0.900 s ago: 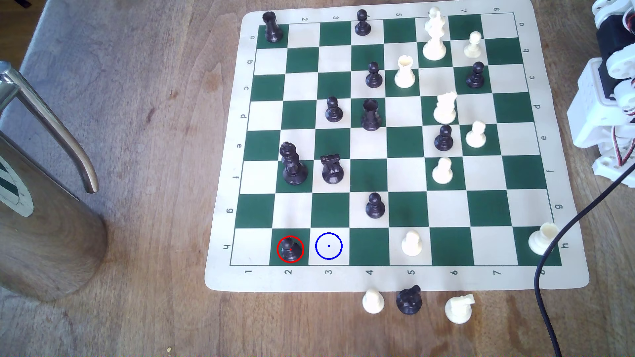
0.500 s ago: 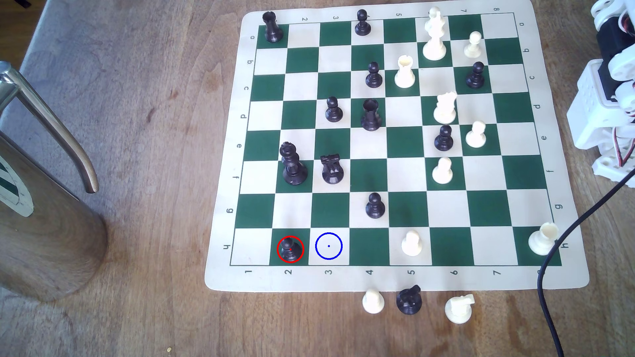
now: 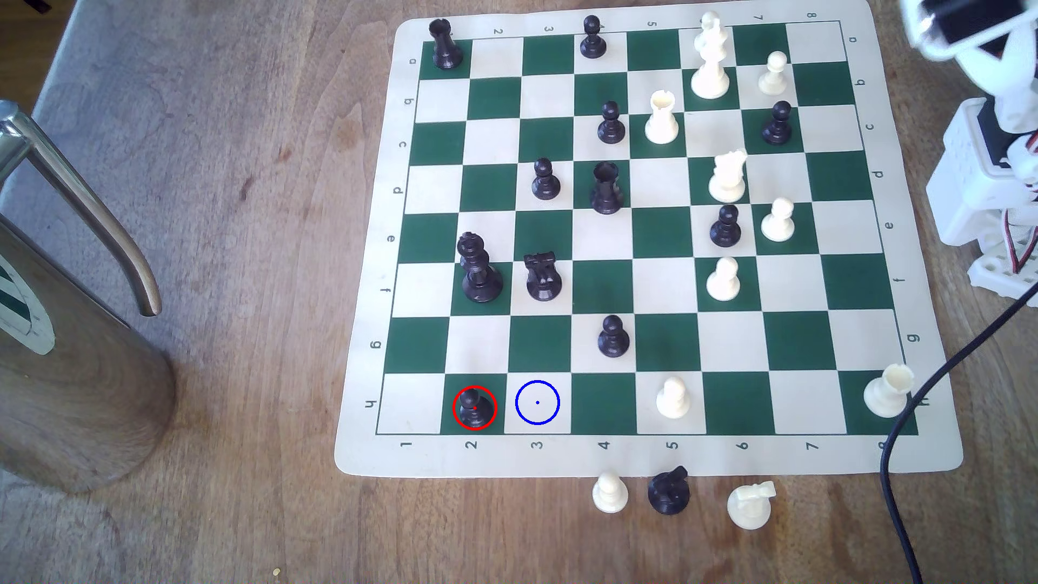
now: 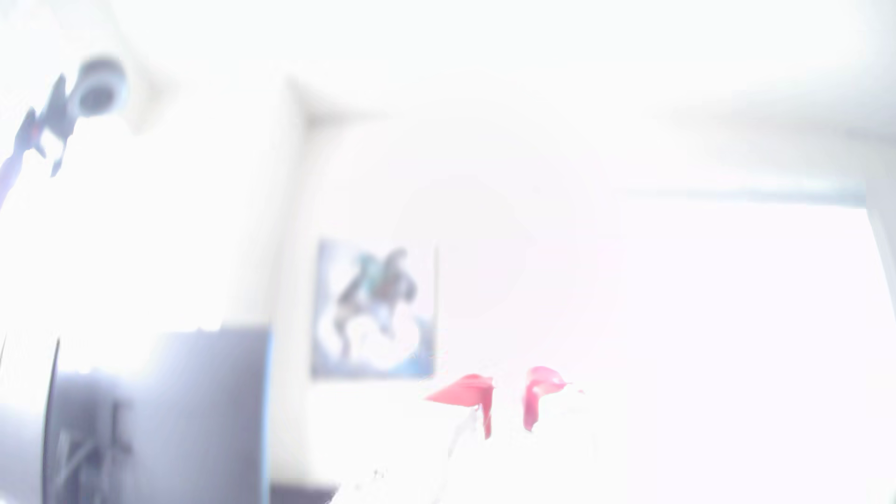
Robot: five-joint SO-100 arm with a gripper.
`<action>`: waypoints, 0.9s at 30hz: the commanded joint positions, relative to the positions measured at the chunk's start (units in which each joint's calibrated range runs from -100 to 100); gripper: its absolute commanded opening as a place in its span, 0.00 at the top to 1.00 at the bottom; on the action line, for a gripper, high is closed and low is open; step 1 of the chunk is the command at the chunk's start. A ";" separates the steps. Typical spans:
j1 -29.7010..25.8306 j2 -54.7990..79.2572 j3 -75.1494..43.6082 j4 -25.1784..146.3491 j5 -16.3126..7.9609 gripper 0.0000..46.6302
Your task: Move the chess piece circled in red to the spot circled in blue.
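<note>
Arm (image 3: 988, 168) sits on the counter (image 3: 253, 505), off the board (image 3: 365, 460) edge at the exterior view's right. Its blurred end (image 3: 955, 28) hangs by the a8 corner; fingers can't be made out there. Task pawn (image 3: 474, 409) stands on h2, diagonally across the board from that end. Target square (image 3: 537, 402) is h3, just beside the pawn on the arm's side. G4 pawn (image 3: 613, 337) is near, one row closer to the arm's end. Three off-board pieces (image 3: 668, 494) stand on the counter in front of columns 4–6. Cable (image 3: 898, 438) crosses the h8 corner. Jug (image 3: 67, 337) is well apart at the exterior view's left.
</note>
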 commanded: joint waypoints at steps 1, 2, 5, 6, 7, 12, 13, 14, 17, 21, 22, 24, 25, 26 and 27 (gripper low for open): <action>-5.34 -0.36 -8.90 24.37 1.61 0.90; -6.04 -0.36 -10.26 28.46 1.66 0.89; -9.09 0.74 -15.51 41.40 2.05 0.88; -9.79 1.67 -16.78 44.27 2.30 0.87; -10.50 2.78 -17.51 45.91 2.64 0.87; -12.14 12.62 -20.14 52.13 3.42 0.77; -12.45 17.97 -25.49 58.03 3.13 0.79; -12.61 20.26 -27.75 60.00 3.03 0.82; -13.08 28.92 -37.64 67.78 1.51 0.91; -12.69 40.04 -49.51 74.66 -1.42 0.91; -12.92 41.83 -51.14 75.31 -2.44 0.91; -13.39 45.99 -54.23 77.36 -4.44 0.91; -13.63 48.19 -55.22 77.77 -5.57 0.91; -14.02 52.61 -57.22 78.67 -7.23 0.88; -14.25 54.73 -58.58 79.32 -7.72 0.86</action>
